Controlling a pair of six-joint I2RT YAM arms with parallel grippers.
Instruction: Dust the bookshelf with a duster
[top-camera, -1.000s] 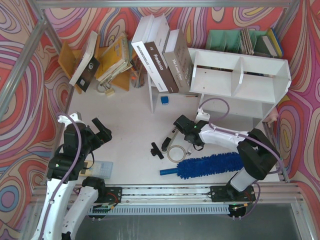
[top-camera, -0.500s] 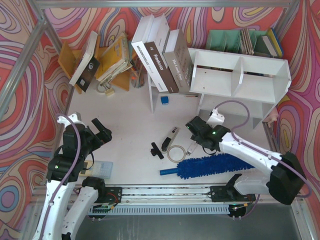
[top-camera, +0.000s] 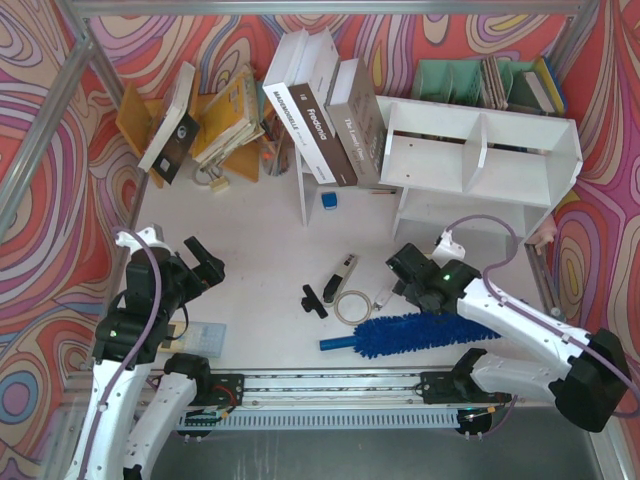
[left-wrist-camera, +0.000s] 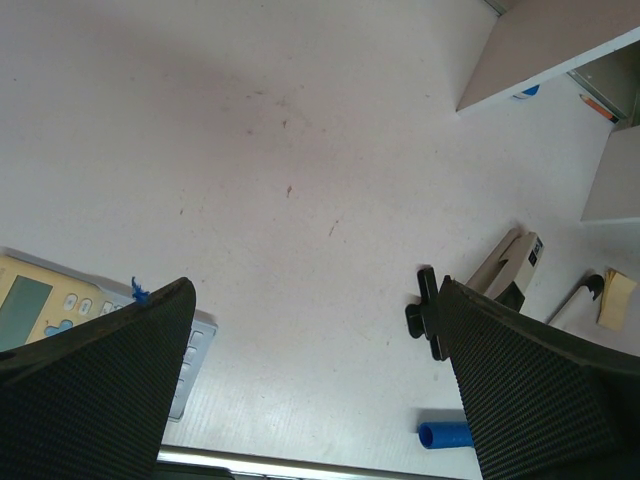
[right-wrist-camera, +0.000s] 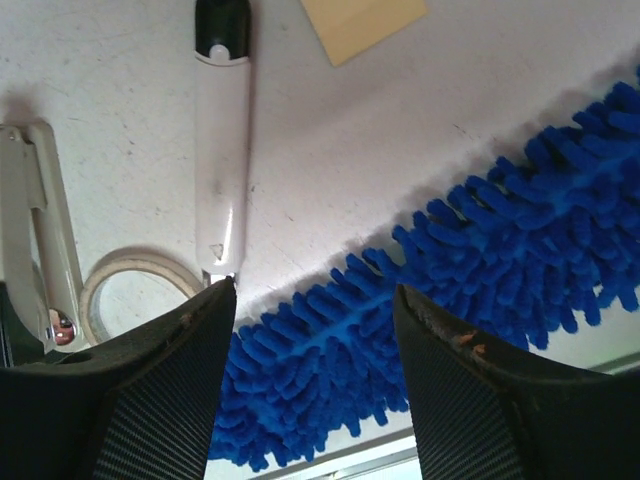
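Observation:
The white bookshelf (top-camera: 480, 150) stands at the back right, its two compartments split by a divider. The blue fluffy duster (top-camera: 420, 332) lies flat near the table's front edge, its handle (top-camera: 336, 343) pointing left. My right gripper (top-camera: 412, 280) is open just above the duster's head, jaws apart over the shaggy strands (right-wrist-camera: 330, 360), not gripping. My left gripper (top-camera: 205, 262) is open and empty at the front left, above bare table. The duster's handle tip (left-wrist-camera: 445, 436) shows in the left wrist view.
A stapler (top-camera: 340, 272), a tape ring (top-camera: 352, 306), a black clip (top-camera: 313, 299) and a white marker (right-wrist-camera: 222, 150) lie behind the duster. A calculator (top-camera: 198, 338) lies front left. Books (top-camera: 320, 100) lean behind; a green file rack (top-camera: 470, 80) stands behind the shelf.
My right arm has swung to the right and toward the front, bringing its open gripper from beside the stapler to over the duster's head. The left arm has barely moved.

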